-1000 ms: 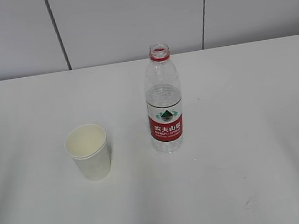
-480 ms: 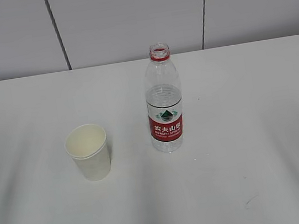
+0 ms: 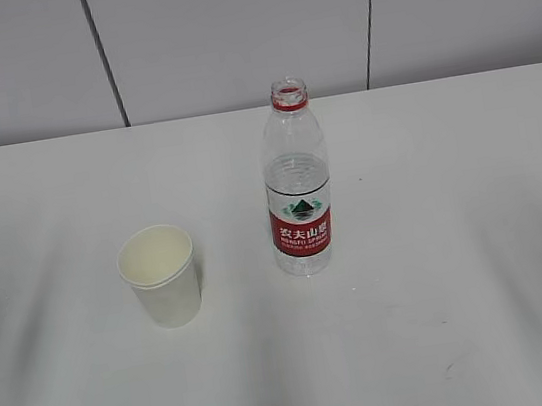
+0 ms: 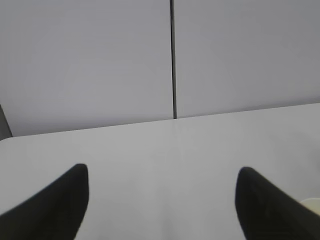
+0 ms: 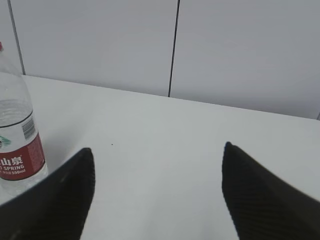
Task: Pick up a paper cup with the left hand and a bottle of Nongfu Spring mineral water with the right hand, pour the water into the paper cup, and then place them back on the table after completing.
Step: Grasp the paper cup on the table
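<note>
A white paper cup (image 3: 162, 274) stands upright on the white table (image 3: 438, 240), left of centre. An uncapped Nongfu Spring bottle (image 3: 296, 179) with a red label stands to its right, partly full of clear water (image 3: 295, 174). Neither gripper shows in the exterior view. In the left wrist view my left gripper (image 4: 162, 172) is open and empty over bare table, with a sliver of the cup's rim (image 4: 311, 204) at the lower right. In the right wrist view my right gripper (image 5: 157, 152) is open and empty; the bottle (image 5: 17, 135) stands at its left, beyond the left finger.
A grey panelled wall (image 3: 228, 37) with dark vertical seams runs behind the table's far edge. A small dark speck (image 5: 112, 145) marks the tabletop in the right wrist view.
The cup and bottle have not moved. Only soft shadows on the table's front corners have shifted slightly.
</note>
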`<action>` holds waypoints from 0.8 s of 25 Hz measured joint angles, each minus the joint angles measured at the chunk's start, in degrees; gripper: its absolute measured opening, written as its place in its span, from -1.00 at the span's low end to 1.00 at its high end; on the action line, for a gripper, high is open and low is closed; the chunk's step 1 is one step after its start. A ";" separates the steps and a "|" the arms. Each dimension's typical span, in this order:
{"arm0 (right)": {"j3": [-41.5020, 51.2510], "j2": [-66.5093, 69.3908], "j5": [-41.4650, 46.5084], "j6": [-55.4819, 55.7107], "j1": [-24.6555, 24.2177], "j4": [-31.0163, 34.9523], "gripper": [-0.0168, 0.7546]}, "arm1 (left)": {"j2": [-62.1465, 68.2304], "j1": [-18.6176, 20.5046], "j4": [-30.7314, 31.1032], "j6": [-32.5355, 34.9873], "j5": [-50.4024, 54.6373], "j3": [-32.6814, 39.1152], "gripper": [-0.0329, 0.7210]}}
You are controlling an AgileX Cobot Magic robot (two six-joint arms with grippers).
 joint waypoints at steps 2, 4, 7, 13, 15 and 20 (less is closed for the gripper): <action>0.00 2.03 -2.04 0.00 0.00 -0.93 0.57 | 2.09 0.00 0.00 0.00 -2.13 0.00 0.55; 0.00 4.48 -4.47 0.63 0.00 -1.98 0.57 | 4.73 0.00 0.00 0.00 -3.86 0.00 0.55; 0.00 8.90 -8.76 1.97 0.00 -4.44 0.57 | 9.13 0.00 0.00 -0.69 -6.38 0.00 0.55; -0.12 20.05 -18.81 6.19 0.00 -10.19 0.57 | 17.11 0.00 2.46 -4.39 -12.56 0.00 0.55; -0.78 23.71 -21.27 7.85 0.00 -11.87 0.57 | 19.38 0.00 4.80 -4.65 -14.32 0.00 0.55; -2.15 31.37 -25.13 10.79 0.00 -15.93 0.57 | 22.96 0.00 9.48 -4.78 -18.36 -0.05 0.55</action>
